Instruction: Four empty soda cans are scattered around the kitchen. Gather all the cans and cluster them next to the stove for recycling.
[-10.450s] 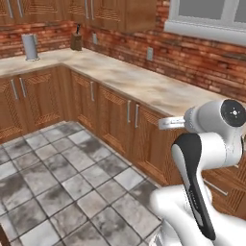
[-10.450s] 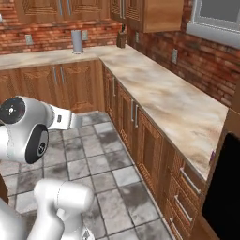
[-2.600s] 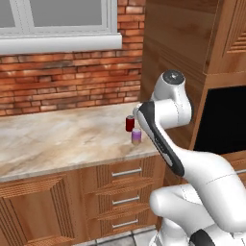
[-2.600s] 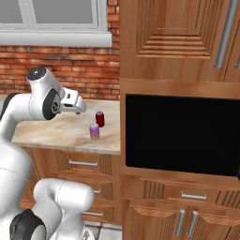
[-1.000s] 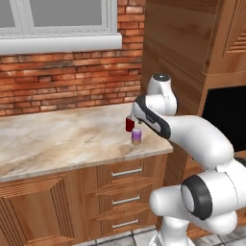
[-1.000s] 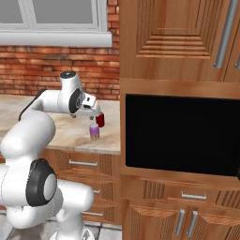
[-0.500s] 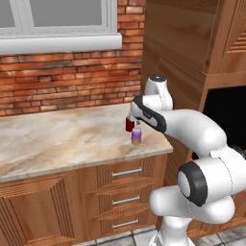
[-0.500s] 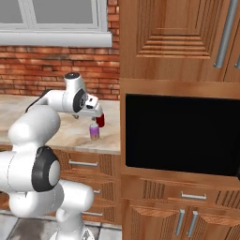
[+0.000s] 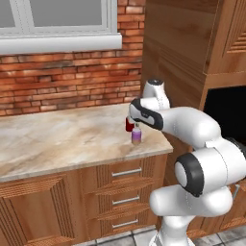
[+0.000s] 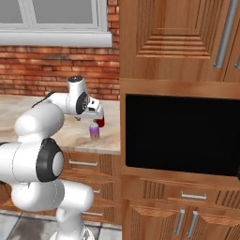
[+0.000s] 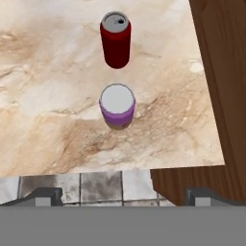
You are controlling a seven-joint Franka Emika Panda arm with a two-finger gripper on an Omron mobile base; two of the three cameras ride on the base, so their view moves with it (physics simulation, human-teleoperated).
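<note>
A: Where's the soda can (image 11: 115,39)?
B: Upright on the counter (image 11: 43,91), near its right end by the wooden cabinet (image 11: 226,72), beside a purple-banded jar (image 11: 117,105). No readable label.
A: The gripper (image 11: 120,196)?
B: Spread wide, holding nothing, above both.

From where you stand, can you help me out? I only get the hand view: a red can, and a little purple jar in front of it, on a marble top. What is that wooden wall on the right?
Observer: It is a tall wooden cabinet with a black built-in oven in it, standing right where the counter ends.
Operator: What is behind the can?
Observer: A red brick wall with a white-framed window above it.
Operator: Does the can stand alone with that jar?
Observer: Yes; the soda can and the purple jar stand upright and apart near the counter's right end, with drawers below.
Operator: Is the claw on the can?
Observer: No; the gripper is open above them, holding nothing.
</note>
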